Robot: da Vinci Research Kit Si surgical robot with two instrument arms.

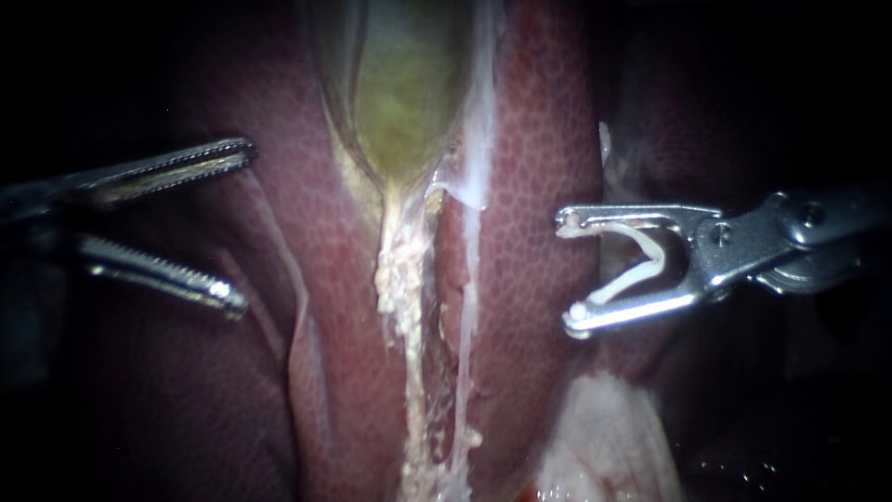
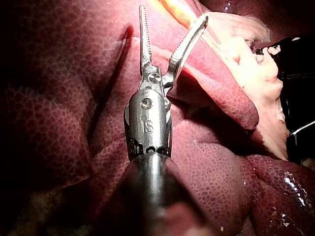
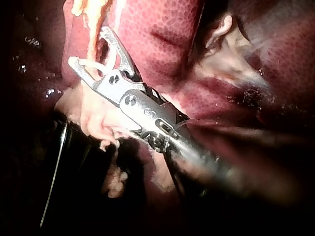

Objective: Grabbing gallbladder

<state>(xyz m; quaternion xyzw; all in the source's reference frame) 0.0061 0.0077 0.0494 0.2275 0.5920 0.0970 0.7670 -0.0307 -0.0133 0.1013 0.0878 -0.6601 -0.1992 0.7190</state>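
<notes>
The greenish-yellow gallbladder [image 1: 404,93] lies between two dark red lobes of liver [image 1: 530,204] and narrows downward into a pale, crumbly strand [image 1: 404,297]. My left instrument [image 1: 242,226] hovers over the liver to the left of the gallbladder, its serrated jaws open and empty. In the left wrist view, my left instrument [image 2: 172,14] spreads the same jaws above the liver surface. My right instrument [image 1: 570,270] stands to the right of the strand. Its jaws are wide apart, with a white V-shaped clip [image 1: 641,256] seated between them. That clip [image 3: 91,64] also shows in the right wrist view, in my right instrument [image 3: 89,46].
A thin whitish membrane [image 1: 474,167] runs down the gallbladder's right edge. A lump of pale fatty tissue [image 1: 604,437] lies below my right instrument. A deep fold in the liver [image 1: 297,325] runs just right of my left instrument's jaws.
</notes>
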